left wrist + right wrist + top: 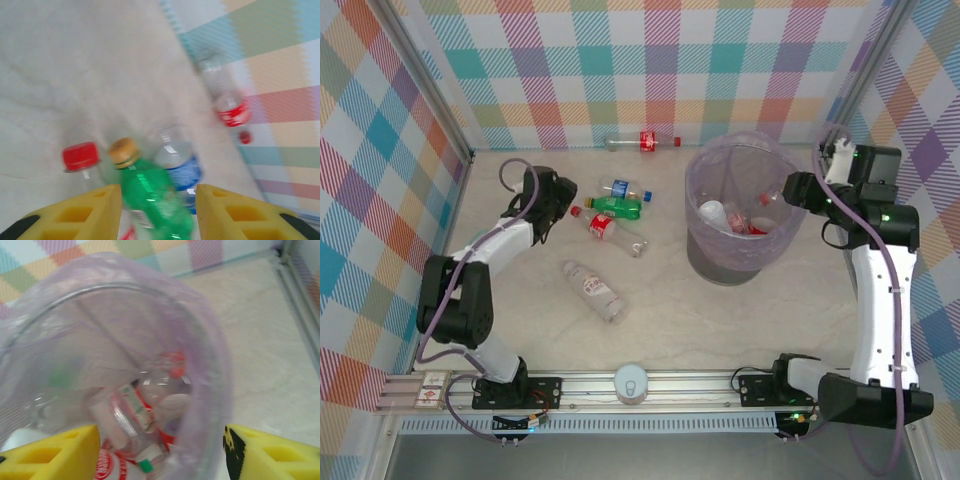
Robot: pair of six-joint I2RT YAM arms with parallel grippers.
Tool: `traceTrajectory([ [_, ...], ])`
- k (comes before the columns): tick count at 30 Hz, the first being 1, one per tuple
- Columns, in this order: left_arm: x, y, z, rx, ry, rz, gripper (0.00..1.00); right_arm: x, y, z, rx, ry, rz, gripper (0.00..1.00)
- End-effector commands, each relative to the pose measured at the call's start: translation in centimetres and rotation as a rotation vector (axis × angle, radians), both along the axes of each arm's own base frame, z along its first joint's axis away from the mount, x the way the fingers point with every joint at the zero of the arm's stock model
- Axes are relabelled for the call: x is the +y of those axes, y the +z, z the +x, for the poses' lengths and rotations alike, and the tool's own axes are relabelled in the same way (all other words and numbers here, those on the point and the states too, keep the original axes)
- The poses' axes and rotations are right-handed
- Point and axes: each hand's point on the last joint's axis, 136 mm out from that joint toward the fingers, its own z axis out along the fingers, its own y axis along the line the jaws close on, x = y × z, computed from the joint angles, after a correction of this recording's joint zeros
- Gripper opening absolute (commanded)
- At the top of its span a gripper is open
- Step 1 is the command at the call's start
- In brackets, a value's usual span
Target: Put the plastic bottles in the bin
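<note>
Bin (pixel 720 262) right of centre on surface (pixel 770 315), bottles (pixel 735 218) inside. Three-bottle cluster (pixel 615 208) left of bin; lone bottle (pixel 593 290) in front of cluster; another bottle (pixel 642 141) against back wall (pixel 720 80).

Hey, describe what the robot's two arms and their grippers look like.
The left arm and right arm have white links, black joints and a looping lavender cable each. Green lights glow on the right one. The fingers are yellow blocks with rectangular recesses and some black trim.
</note>
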Motion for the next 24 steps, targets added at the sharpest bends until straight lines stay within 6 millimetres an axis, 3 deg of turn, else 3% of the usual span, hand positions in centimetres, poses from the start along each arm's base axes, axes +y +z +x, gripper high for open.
traceTrajectory([
  [1, -1.1, 5.9, -0.4, -0.124, -0.029, -0.003, 0.42, -0.9, -0.1, 0.5, -0.017, -0.02, 0.07, 0.66],
  [4, -1.8, 7.8, -1.6, -0.139, -0.055, 0.052, 0.43, -1.6, -1.6, 1.1, 0.007, -0.033, 0.116, 0.65],
  [6, -1.6, 7.3, -2.6, -0.118, -0.053, 0.077, 0.46, -1.4, -2.3, 1.6, 0.009, -0.014, 0.163, 0.63],
  [10, -3.0, 3.4, -4.4, -0.025, -0.09, 0.06, 0.69, -0.8, -3.7, 2.3, 0.028, 0.023, 0.229, 0.56],
  [14, -4.4, -0.8, -6.8, 0.104, -0.126, 0.135, 0.79, -0.3, -4.3, 2.6, 0.032, 0.047, 0.262, 0.5],
  [19, -3.0, -2.9, -11.7, 0.214, -0.155, 0.3, 0.92, -0.2, -4.8, 2.6, 0.043, 0.056, 0.259, 0.43],
  [22, -1.3, -1.6, -14.8, 0.251, -0.162, 0.413, 1.0, -0.2, -5.2, 2.7, 0.048, 0.06, 0.264, 0.38],
  [24, -0.7, -1.2, -17.0, 0.273, -0.166, 0.433, 1.0, -0.1, -5.4, 2.8, 0.049, 0.063, 0.272, 0.37],
])
